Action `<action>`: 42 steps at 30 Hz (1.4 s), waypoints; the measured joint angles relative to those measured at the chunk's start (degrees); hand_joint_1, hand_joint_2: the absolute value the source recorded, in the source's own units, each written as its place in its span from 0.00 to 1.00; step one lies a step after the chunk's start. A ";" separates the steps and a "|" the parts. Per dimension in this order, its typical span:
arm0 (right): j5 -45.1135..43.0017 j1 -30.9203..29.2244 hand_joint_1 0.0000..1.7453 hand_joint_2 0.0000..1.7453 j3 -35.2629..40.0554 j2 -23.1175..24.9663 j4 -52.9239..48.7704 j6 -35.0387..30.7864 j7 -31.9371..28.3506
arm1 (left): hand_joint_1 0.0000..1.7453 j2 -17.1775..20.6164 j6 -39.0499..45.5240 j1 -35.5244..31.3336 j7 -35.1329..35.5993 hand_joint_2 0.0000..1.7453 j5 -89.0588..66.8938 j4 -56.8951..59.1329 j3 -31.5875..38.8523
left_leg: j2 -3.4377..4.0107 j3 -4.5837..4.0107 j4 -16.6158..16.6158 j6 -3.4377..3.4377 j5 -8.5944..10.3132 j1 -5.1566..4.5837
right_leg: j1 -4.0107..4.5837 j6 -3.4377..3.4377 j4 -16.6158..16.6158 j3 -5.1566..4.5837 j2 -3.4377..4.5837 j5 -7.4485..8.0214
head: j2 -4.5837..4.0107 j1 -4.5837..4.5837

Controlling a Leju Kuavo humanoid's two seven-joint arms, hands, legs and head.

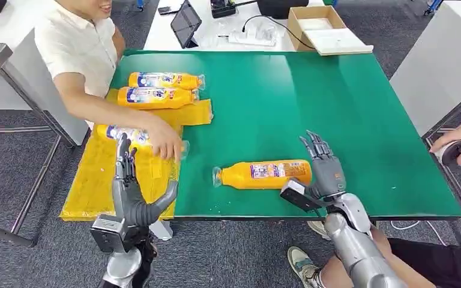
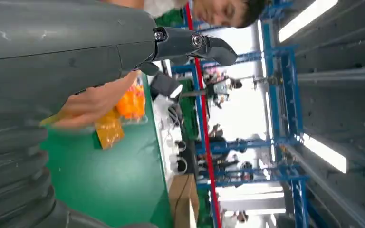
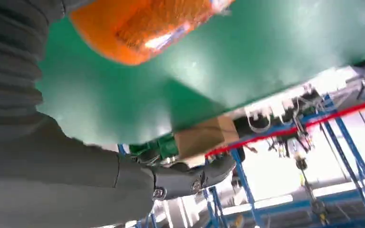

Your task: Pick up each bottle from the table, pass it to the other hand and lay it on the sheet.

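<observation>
- Three bottles are already lying on the yellow sheet (image 1: 105,180) at the desk's nine-o'clock side: two side by side at the far end (image 1: 167,80) (image 1: 156,96), and a third one (image 1: 123,133) nearer, which a person's hand (image 1: 165,143) is resting on.
- One bottle (image 1: 263,174) is lying on its side on the green desk (image 1: 336,108), toward six o'clock of the desk centre, cap pointing to nine o'clock; it is not yet picked up.
- Right hand (image 1: 323,165) is sitting just at the three-o'clock end of that bottle, at its base, fingers spread apart and pointing to twelve o'clock, holding nothing; whether it is touching the bottle I cannot tell. In the right wrist view the orange bottle body (image 3: 138,28) is showing close beside the hand.
- Left hand (image 1: 131,189) is hovering over the near part of the sheet, fingers extended and apart, empty.
- Judging from this, the step in hand is the pickup of the fourth bottle by the right hand.
- Next move is calling for the right hand to close around the bottle's body, lift it, and bring it toward nine o'clock so the left hand can be taking it over the sheet; a grip nearer the bottle's middle would likely be leaving the left hand room to grasp.
</observation>
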 measured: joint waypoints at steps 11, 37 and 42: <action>-2.88 -3.25 0.00 1.00 1.97 2.14 7.81 3.26 -0.80 | 0.00 -0.26 -0.61 -1.33 0.66 1.00 0.28 2.06 -0.74 | -0.02 -0.06 0.00 0.01 -0.03 -0.01 | -0.02 0.00 -0.01 -0.03 0.00 -0.02 | 0.00 0.00; 7.21 -8.25 0.00 1.00 12.38 2.30 11.31 5.73 11.67 | 0.00 -0.26 -2.19 -2.17 1.58 1.00 0.70 3.61 -1.42 | -0.03 -0.06 0.01 0.01 -0.02 -0.02 | -0.03 0.00 0.00 -0.02 -0.01 -0.01 | 0.00 0.00; 8.33 -9.21 0.00 1.00 13.93 1.80 12.21 5.49 13.22 | 0.00 -0.26 -2.36 -1.95 1.86 1.00 0.70 3.43 -1.27 | -0.03 -0.06 0.01 0.01 -0.02 -0.01 | -0.01 0.00 0.00 -0.03 -0.01 -0.02 | 0.00 -0.02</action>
